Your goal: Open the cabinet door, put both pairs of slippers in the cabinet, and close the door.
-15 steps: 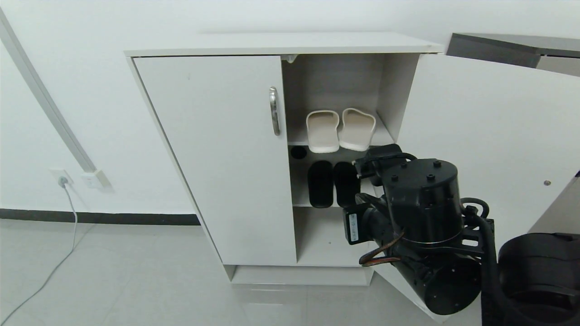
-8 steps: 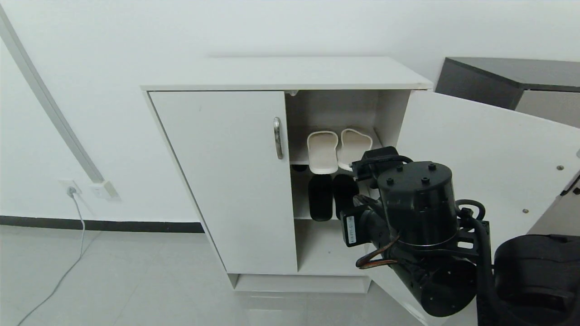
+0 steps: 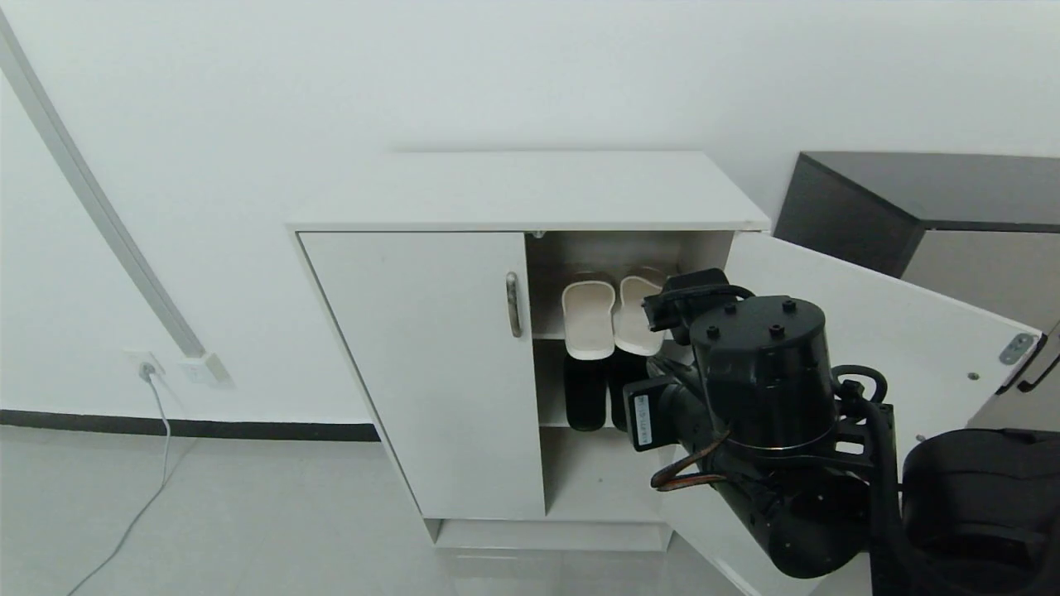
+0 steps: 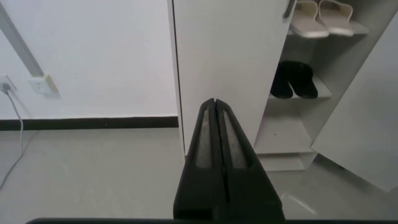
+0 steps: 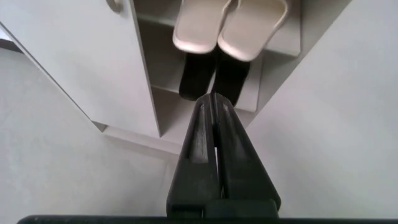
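Slippers: both pairs already inside cabinet (image 3: 530, 190); white slippers (image 3: 590, 319) on upper shelf, black slippers (image 3: 585, 393) one shelf below.
Right pincer (image 5: 213, 98): fingers pressed together, nothing held; both pairs lie straight ahead beyond its tips, well apart from them.
Left pincer (image 4: 214, 101): pressed together too, nothing held; hangs over floor (image 4: 93, 168) with closed door (image 4: 224, 56) ahead and the shelves farther off to its right.
Open door (image 3: 869, 331): swung wide, just to the right of right pincer; arm sits on the door's inner side, between panel and shelves.
Step left: judged to be closing the door only.
Risk, arm trapped: pushing from inside cannot work; if the door swings while the arm stays in the opening, panel pinches the wrist.
Risk, slip: panel looks smooth and flat, so closed fingertips may skate along it and lose the push.
Risk, slippers: white heels appear to overhang the shelf edge; door may hit them and stay ajar, or knock one off.
Risk, neighbour: a wide sweep around the door edge may clip the dark-topped cabinet at the right.
Risk, rebound: a hard shove may bounce the door back open.
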### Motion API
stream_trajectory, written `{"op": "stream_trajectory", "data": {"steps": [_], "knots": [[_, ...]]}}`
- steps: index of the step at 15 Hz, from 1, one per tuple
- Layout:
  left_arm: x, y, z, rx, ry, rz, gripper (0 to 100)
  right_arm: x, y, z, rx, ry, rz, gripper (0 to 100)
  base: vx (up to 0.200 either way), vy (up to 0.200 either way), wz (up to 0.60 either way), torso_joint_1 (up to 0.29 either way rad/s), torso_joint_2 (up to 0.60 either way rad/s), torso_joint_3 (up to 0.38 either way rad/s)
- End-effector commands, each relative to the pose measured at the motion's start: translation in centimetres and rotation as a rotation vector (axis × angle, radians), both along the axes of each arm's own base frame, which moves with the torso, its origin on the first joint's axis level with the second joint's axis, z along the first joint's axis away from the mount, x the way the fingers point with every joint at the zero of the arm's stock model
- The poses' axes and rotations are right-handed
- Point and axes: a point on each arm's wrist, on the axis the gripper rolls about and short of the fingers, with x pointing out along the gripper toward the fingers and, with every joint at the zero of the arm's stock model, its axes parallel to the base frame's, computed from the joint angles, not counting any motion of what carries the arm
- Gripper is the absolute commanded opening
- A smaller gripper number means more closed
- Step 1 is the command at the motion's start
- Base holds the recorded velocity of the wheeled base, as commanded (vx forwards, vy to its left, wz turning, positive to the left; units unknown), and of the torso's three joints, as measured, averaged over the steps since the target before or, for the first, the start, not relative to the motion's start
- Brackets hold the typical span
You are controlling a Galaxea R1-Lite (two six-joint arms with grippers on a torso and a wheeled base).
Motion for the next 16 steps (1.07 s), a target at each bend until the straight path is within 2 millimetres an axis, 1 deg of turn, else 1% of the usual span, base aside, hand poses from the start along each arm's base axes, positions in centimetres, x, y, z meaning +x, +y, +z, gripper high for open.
{"op": "stream_trajectory", "data": {"steps": [1,8,16], "knots": [[0.01,0.0,0.0,0.0,0.001,0.0,0,0.01,0.02,-0.04,-0.001,0.001,0.0,0,0.0,0.0,0.0,0.173,-0.49,-0.315],[0.01,-0.01,-0.01,0.003,0.003,-0.003,0,-0.04,-0.05,-0.11,-0.004,0.002,-0.001,0,0.0,0.0,0.0,0.196,-0.51,-0.31],[0.01,-0.01,-0.01,0.002,0.003,-0.003,0,-0.2,-0.28,-0.34,0.0,0.0,0.0,0,0.0,0.0,0.0,0.243,-0.57,-0.323]]}}
